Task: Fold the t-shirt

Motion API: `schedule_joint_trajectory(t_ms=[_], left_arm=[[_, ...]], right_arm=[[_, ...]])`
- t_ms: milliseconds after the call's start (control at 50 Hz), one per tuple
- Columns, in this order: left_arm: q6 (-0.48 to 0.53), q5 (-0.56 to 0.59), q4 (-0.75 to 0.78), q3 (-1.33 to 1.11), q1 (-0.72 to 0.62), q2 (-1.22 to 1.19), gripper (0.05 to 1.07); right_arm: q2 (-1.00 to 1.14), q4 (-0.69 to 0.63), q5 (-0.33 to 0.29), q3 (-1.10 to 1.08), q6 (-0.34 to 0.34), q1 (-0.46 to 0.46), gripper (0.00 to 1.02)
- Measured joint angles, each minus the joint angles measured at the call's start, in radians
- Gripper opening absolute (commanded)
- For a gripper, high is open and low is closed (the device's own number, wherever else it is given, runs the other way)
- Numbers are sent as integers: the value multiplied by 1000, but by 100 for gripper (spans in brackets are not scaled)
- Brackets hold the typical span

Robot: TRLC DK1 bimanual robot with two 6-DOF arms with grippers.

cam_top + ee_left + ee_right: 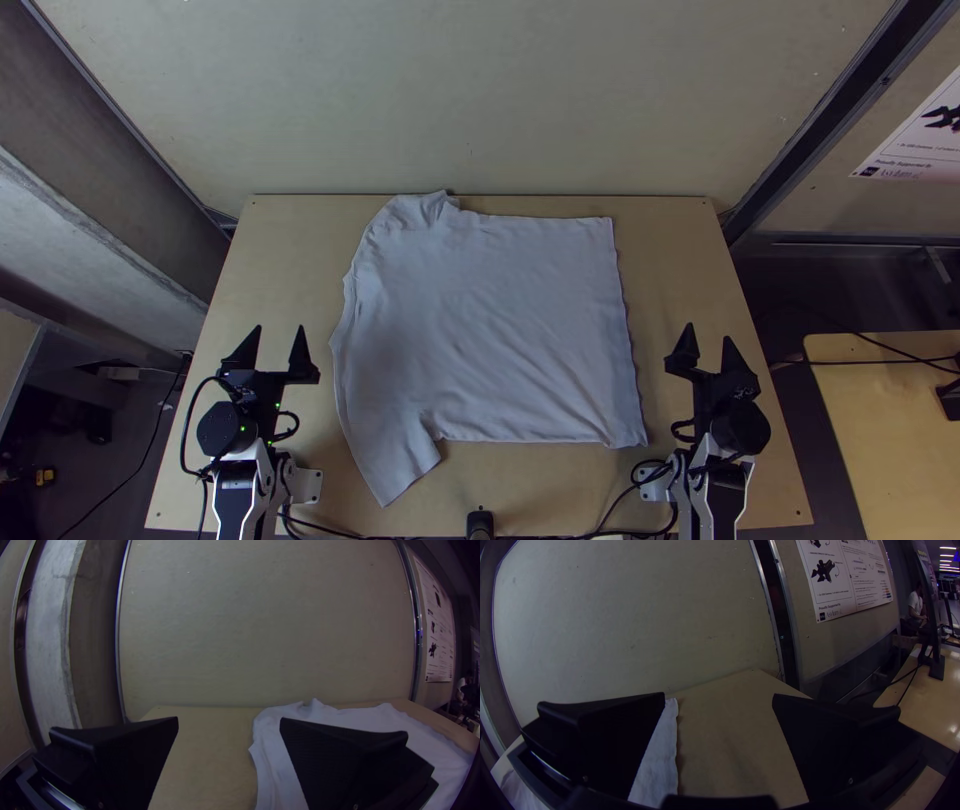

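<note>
The white t-shirt (490, 320) lies spread on the table, its hem along the right, the collar end and sleeves toward the left; one sleeve points down at the near left, the other is rumpled at the far left. My left gripper (281, 345) stands open left of the shirt, and my right gripper (708, 350) open to its right, neither touching it. In the left wrist view, the left gripper (229, 722) has the shirt (325, 712) partly behind one finger. In the right wrist view, the right gripper (718, 697) has the shirt's edge (662, 755) beside one finger.
The light wooden table (290, 260) has bare strips on both sides of the shirt. A pale wall panel (480, 100) rises behind its far edge. Black cables run along the near edge, by a small black object (480, 523). Another table (890, 430) stands at the right.
</note>
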Motion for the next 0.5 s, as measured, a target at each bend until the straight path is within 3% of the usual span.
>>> schedule_joint_trajectory(t_ms=[500], left_arm=[[19, -13, 108, 26, 25, 26, 103]], right_arm=[[48, 103, 0, 92, 20, 46, 98]])
